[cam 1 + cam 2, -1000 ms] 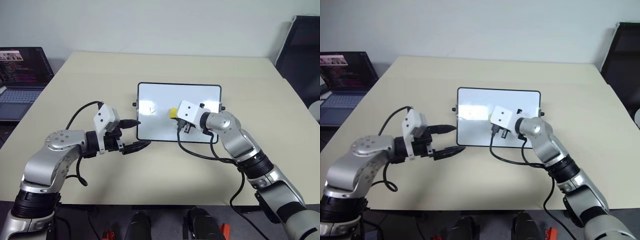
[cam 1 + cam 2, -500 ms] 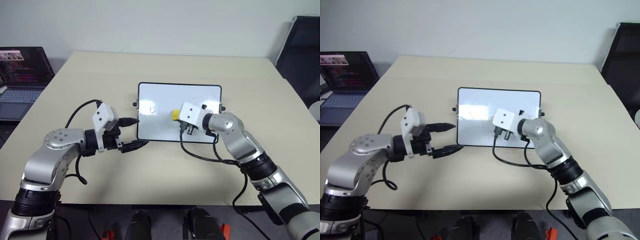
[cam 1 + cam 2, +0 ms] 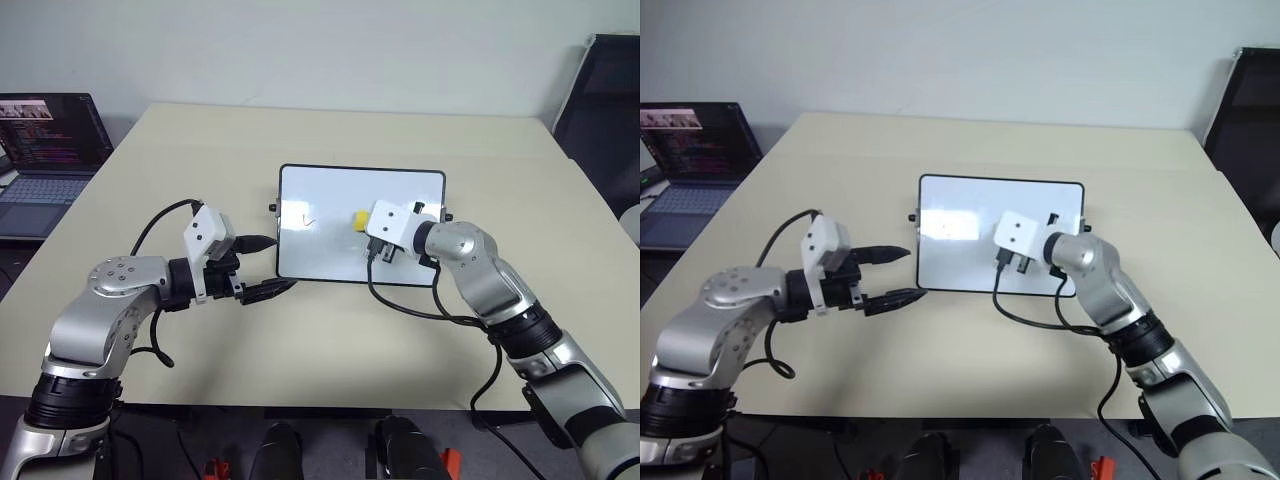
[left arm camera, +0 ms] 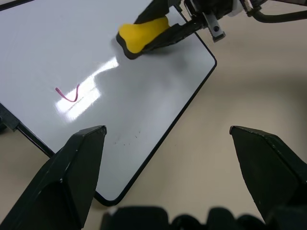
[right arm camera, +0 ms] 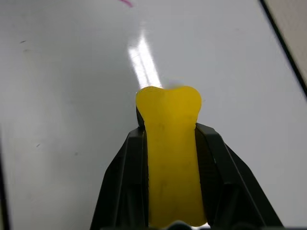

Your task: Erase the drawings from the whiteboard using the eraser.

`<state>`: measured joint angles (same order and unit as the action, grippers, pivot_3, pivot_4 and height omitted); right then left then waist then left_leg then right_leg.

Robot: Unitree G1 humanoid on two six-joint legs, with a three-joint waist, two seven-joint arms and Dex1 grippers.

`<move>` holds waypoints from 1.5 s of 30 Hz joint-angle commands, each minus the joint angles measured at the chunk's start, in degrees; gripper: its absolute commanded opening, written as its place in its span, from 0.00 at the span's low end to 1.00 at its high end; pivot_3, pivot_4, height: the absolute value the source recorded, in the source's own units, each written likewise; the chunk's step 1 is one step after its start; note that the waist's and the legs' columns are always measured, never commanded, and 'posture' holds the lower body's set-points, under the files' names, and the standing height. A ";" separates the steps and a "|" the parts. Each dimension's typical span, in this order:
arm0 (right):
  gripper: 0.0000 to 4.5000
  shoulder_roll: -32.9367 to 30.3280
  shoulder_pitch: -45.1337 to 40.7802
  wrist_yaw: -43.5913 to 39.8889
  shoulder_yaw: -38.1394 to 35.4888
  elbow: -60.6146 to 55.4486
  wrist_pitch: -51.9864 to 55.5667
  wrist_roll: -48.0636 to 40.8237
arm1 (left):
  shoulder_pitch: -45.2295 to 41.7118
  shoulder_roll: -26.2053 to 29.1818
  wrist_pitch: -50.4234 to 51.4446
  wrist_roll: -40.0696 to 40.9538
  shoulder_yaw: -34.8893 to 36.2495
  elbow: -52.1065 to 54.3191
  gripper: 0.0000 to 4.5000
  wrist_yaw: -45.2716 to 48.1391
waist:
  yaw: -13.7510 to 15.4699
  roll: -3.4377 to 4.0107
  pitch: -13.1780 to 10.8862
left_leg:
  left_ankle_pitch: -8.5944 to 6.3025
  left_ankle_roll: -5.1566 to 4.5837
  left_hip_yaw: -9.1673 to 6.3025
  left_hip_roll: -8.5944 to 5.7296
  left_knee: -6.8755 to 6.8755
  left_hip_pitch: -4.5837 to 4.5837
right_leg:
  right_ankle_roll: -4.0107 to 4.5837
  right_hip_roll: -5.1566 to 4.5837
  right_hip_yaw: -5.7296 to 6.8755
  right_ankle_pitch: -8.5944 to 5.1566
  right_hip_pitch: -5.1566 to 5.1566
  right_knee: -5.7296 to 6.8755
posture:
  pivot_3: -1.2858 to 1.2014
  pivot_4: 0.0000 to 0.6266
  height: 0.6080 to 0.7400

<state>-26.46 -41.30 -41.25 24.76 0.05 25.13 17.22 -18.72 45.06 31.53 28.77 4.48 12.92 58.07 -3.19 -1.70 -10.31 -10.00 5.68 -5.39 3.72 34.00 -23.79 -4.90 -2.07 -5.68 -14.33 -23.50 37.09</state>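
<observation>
The whiteboard lies flat in the middle of the table, white with a thin black frame. One thin reddish squiggle of the drawings sits on its left part, also the squiggle in the left wrist view. My right gripper is shut on the yellow eraser, which rests on the board's middle, to the right of the squiggle. In the right wrist view the eraser sticks out between the black fingers. My left gripper stands open at the board's near left corner, holding nothing.
An open laptop stands at the table's far left edge. A black screen is behind the table's right corner. Cables hang from both wrists over the table's near part.
The right gripper has slid the eraser a little to the right across the board, away from the squiggle. The left arm has kept still.
</observation>
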 commanded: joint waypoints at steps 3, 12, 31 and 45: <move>0.22 0.24 0.92 1.22 0.18 1.73 1.01 1.97 | -1.01 0.15 -1.02 0.20 0.64 1.03 1.00 0.10 | -0.17 0.00 0.00 | 0.00 0.00 0.01 0.00 0.03 0.02 | 0.00 0.00 -0.01 0.01 0.00 0.03 | 0.52 0.24 1.00; 0.22 1.03 -0.99 7.88 -2.88 5.70 -1.87 2.00 | -0.88 0.03 -0.58 0.41 0.47 1.52 1.00 -0.09 | 0.01 -0.04 0.03 | 0.11 -0.14 0.04 -0.01 0.07 0.02 | 0.05 0.00 -0.04 0.06 0.03 0.03 | 0.52 0.24 1.00; 0.22 4.03 6.11 2.82 -11.89 -8.87 6.76 -7.24 | -0.88 -1.12 -1.58 -0.67 2.06 0.31 1.00 -3.82 | -0.01 -0.03 0.01 | 0.11 -0.14 0.05 -0.01 0.00 -0.06 | 0.01 0.00 -0.04 0.02 0.02 0.01 | 0.52 0.24 1.00; 0.22 6.74 17.78 2.90 -19.69 -29.74 25.57 -26.17 | 5.82 0.04 1.02 1.92 9.23 2.57 1.00 -6.11 | -0.15 0.02 -0.04 | 0.07 -0.12 0.05 0.00 -0.17 -0.13 | 0.06 0.00 -0.01 -0.22 -0.11 0.02 | 0.52 0.24 1.00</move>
<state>-20.00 -23.17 -39.24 5.62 -27.03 50.44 -7.39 -13.21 44.25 32.36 29.37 11.69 13.21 52.48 -3.34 -1.68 -10.36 -9.93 5.55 -5.33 3.73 33.84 -23.91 -4.83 -2.07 -5.69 -14.54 -23.60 37.11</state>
